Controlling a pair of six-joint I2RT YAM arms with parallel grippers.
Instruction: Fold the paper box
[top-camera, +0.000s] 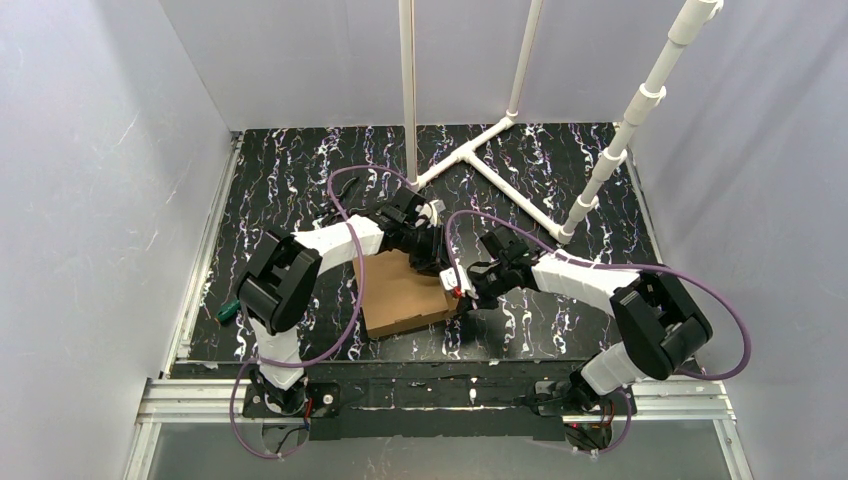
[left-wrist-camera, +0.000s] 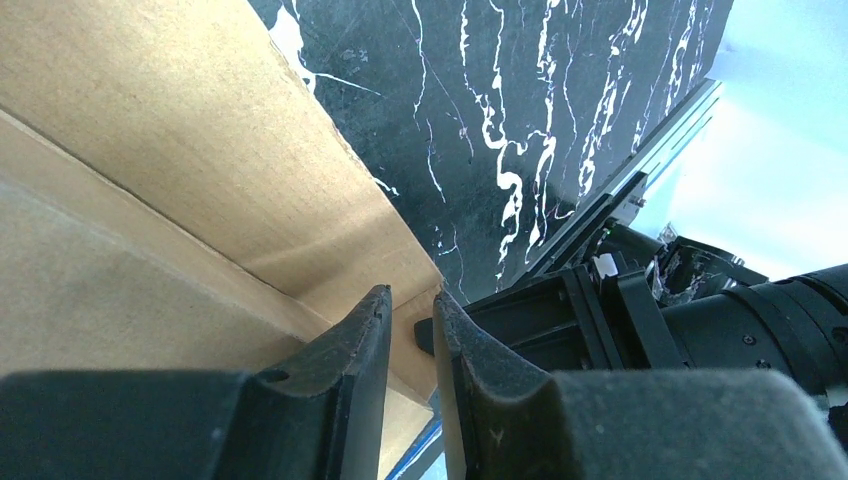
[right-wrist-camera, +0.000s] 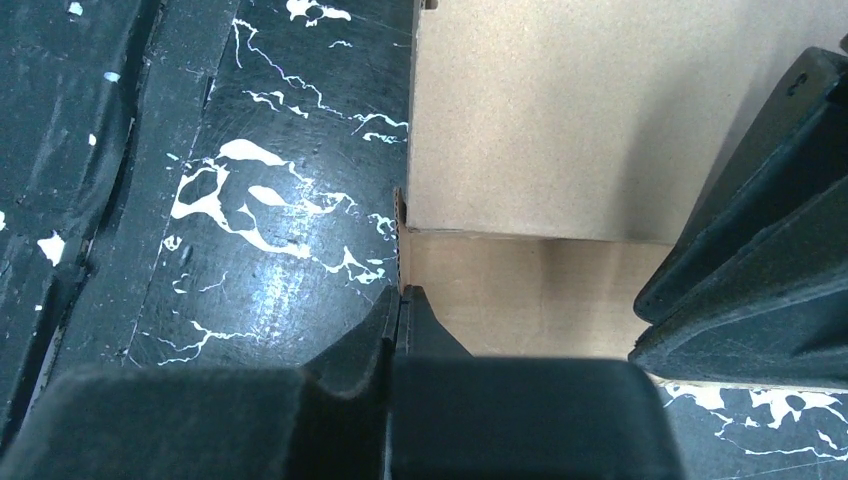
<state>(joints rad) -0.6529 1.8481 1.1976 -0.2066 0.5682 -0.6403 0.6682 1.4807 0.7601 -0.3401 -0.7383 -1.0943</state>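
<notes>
The paper box is brown cardboard, lying flat-topped on the black marbled table between the two arms. It fills the left of the left wrist view and the top of the right wrist view. My left gripper sits over the box's far right corner, its jaws a narrow gap apart with nothing clearly between them. My right gripper is at the box's right side, its jaws pressed together on the thin edge of a cardboard wall. The left gripper's fingers also show in the right wrist view, resting on the box.
A white PVC pipe frame stands on the back half of the table. A small green-handled object lies at the left edge. A metal rail runs along the near edge. Grey walls enclose the left, right and back.
</notes>
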